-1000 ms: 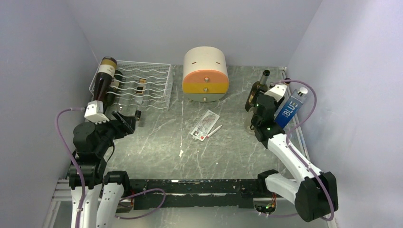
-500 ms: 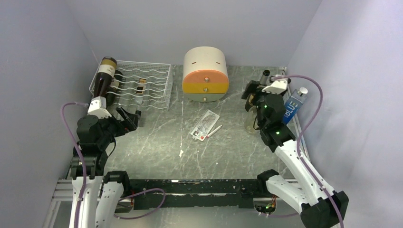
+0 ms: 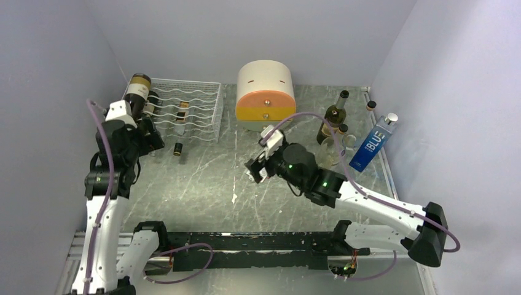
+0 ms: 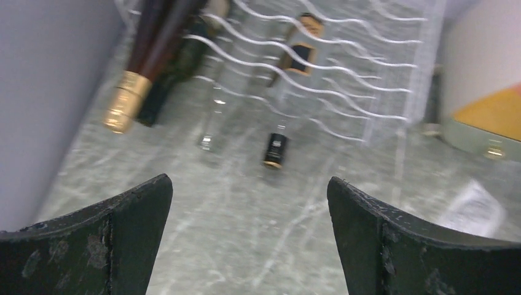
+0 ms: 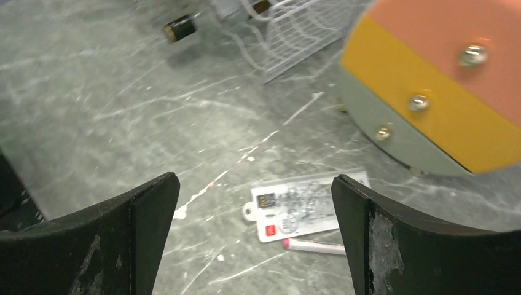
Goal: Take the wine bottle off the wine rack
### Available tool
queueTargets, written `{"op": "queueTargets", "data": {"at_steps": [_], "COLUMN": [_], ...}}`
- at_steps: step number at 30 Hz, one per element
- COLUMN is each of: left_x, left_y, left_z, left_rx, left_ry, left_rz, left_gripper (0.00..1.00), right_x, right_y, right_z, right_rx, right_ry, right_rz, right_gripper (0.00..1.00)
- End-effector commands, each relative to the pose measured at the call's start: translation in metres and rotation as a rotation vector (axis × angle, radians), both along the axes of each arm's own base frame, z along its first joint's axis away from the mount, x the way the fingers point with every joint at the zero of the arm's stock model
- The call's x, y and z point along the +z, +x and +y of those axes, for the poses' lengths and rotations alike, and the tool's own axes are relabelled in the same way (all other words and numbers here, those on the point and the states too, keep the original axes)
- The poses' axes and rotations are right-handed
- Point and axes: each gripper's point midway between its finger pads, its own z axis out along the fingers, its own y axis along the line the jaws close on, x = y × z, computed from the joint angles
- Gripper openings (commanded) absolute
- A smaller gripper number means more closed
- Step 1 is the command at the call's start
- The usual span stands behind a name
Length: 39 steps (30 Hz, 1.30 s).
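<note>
Your left claw (image 4: pixel 249 180) gaped empty, the wine bottle (image 4: pixel 142 64) ahead-left on the wine rack (image 3: pixel 195 103), neck pointing at it.

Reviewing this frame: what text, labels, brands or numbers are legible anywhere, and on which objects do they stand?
"BLUE": white letters down the blue bottle by the right wall; the smaller print above them is too small to read.
Flat packet: dark print and a red mark, too blurred to read.
Wine bottle on the wine rack: cream label, nothing legible.
</note>
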Motion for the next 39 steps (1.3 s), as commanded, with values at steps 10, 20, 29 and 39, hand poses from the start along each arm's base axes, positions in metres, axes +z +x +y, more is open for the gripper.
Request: {"op": "queueTargets", "data": {"at_steps": [10,20,29,39], "left_x": [-0.039,-0.088,-0.114,-0.134], "left_y": [0.039,0.086,0.101,0.12], "left_z": [0.116,0.132,0.165,0.18], "left_rx": [0.305,0.17,0.228,0.254], "left_ry": [0.676,0.841,0.921,0.931], "left_rz": [0.275,0.349,0.403,0.421], "left_gripper": [0.96,0.95,1.0,0.85], "right_x": [0.038,0.063,0.068,0.064], "right_y": [-0.051,-0.052,-0.054,-0.051], "right_z": [0.029,0.0,-0.006,-0.003], "right_rx": [0.219,0.152,0.144,0.139], "right_ry": [0.09,0.182,0.209,0.192], "right_rz": [-0.055,-0.14,-0.15,-0.141], "right_gripper": [1.0,1.0,1.0,1.0]}}
